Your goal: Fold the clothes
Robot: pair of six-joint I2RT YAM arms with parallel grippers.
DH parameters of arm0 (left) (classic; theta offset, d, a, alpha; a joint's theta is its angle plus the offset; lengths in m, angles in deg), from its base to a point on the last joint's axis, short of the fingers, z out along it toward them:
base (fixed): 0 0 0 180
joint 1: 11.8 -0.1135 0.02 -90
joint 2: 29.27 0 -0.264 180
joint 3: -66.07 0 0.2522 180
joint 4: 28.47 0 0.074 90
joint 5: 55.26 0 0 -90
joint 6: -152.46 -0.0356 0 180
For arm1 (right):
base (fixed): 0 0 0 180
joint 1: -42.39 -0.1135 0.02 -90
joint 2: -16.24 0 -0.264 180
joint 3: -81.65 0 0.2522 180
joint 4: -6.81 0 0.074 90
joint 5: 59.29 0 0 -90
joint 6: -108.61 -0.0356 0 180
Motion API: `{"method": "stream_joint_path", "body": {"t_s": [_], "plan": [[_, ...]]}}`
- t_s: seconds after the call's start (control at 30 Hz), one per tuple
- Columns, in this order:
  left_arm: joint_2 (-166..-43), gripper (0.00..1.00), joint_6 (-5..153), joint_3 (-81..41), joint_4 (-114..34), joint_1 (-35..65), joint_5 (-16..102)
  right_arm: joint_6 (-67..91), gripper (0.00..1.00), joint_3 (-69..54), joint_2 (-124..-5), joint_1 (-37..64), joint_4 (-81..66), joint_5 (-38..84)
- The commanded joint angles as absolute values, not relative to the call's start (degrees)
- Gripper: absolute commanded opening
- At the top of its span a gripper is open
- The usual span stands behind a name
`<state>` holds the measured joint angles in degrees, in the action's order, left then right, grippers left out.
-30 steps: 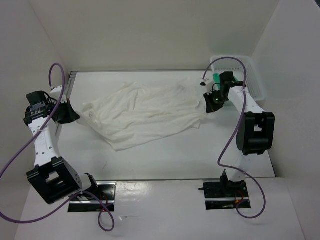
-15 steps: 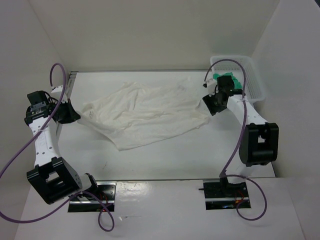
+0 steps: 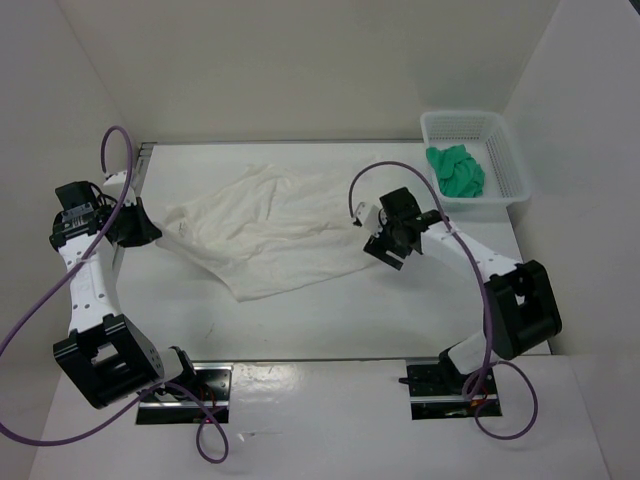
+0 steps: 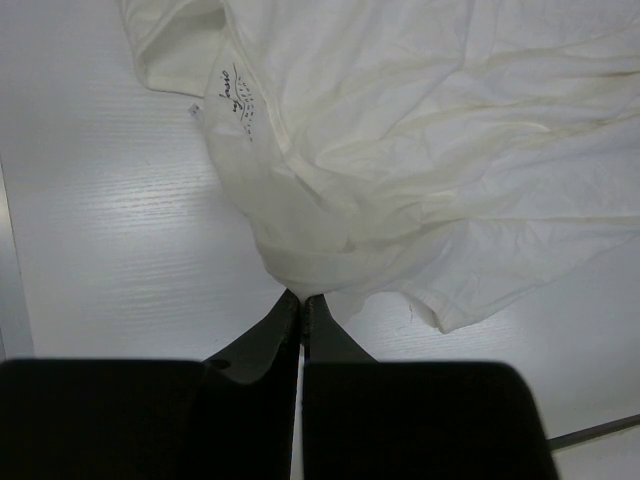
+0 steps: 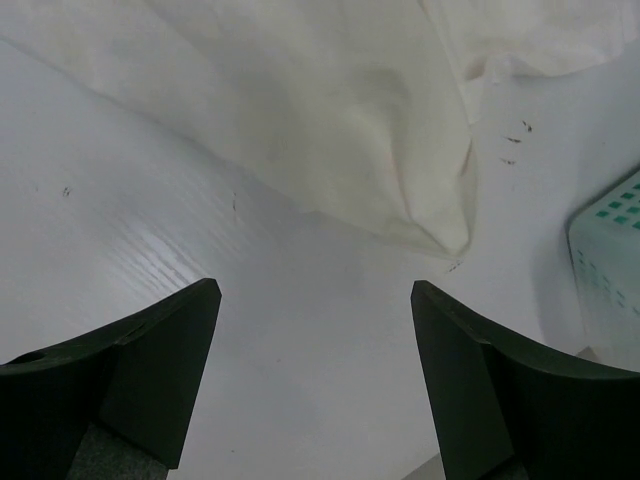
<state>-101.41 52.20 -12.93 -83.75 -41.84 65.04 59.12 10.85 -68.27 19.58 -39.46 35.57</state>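
The clothes (image 3: 285,228), one large wrinkled white garment, lie spread across the middle of the table. My left gripper (image 3: 153,234) is at the garment's left edge. In the left wrist view its jaws (image 4: 300,298) are shut on a bunched bit of the white fabric (image 4: 420,150). My right gripper (image 3: 384,247) hangs over the garment's right side. In the right wrist view it (image 5: 312,292) stands open with only bare table between the fingers, and a folded corner of the clothes (image 5: 340,110) lies just beyond the tips.
A white mesh basket (image 3: 511,152) stands at the back right corner with a green cloth (image 3: 456,170) in it; its wall shows at the right edge of the right wrist view (image 5: 612,262). White walls close in the table on three sides.
My right gripper opened, let go of the garment's right corner and swung from beside the basket toward the table's middle. The released corner fell back. The left arm has not moved.
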Motion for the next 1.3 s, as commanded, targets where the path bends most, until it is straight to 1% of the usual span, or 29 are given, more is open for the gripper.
{"method": "stream_joint_path", "body": {"t_s": [0.0, 0.27, 0.4, 0.57, 0.67, 0.7, 0.73, 0.8, 0.87, 0.93, 1.03, 1.07, 1.17, 1.27], "plan": [[-101.34, 0.0, 52.7, -12.65, -82.75, -41.51, 65.85, 62.21, 0.85, 11.55, -69.97, 16.91, -34.73, 39.32], [-101.34, 0.0, 52.7, -12.12, -82.75, -41.51, 65.85, 63.44, 0.85, 12.08, -76.39, 11.9, -31.04, 41.87], [-101.34, 0.0, 52.7, -12.12, -82.75, -41.51, 65.85, 63.96, 0.85, 12.08, -80.25, 11.36, -29.45, 42.49], [-101.34, 0.0, 52.7, -12.12, -82.75, -41.51, 65.33, 63.96, 0.85, 12.08, -82.11, 10.84, -28.92, 41.35], [-101.34, 0.0, 52.7, -12.12, -82.75, -41.51, 65.33, 63.96, 0.8, 12.08, -83.34, 10.83, -28.4, 40.82], [-101.34, 0.0, 52.7, -12.12, -82.75, -41.51, 65.33, 63.96, 0.78, 12.08, -84.12, 10.83, -27.88, 40.82], [-101.34, 0.0, 52.7, -12.12, -82.75, -41.51, 65.33, 63.96, 0.71, 12.08, -85.0, 10.83, -27.87, 40.82], [-101.34, 0.0, 52.7, -12.12, -82.75, -41.51, 65.33, 63.44, 0.64, 10.51, -86.06, 10.83, -28.65, 39.94], [-101.34, 0.0, 52.7, -12.12, -82.75, -41.51, 65.33, 62.39, 0.37, 8.49, -87.82, 10.83, -30.33, 39.24], [-101.34, 0.0, 52.7, -12.12, -82.75, -41.51, 65.33, 62.38, 0.26, 7.95, -88.43, 10.31, -30.85, 38.71], [-101.34, 0.0, 52.7, -12.12, -82.75, -41.51, 65.33, 62.38, 0.14, 7.24, -87.39, 9.78, -34.09, 36.61], [-101.34, 0.0, 52.7, -12.12, -82.75, -41.51, 65.33, 62.38, 0.1, 6.64, -85.99, 9.26, -35.24, 33.99], [-101.34, 0.0, 52.7, -12.12, -82.75, -41.51, 65.33, 62.38, 0.06, 4.0, -82.12, 7.32, -40.07, 29.58], [-101.34, 0.0, 52.7, -12.12, -82.75, -41.51, 65.33, 61.25, 0.06, 1.72, -78.09, 3.81, -44.46, 25.72]]}}
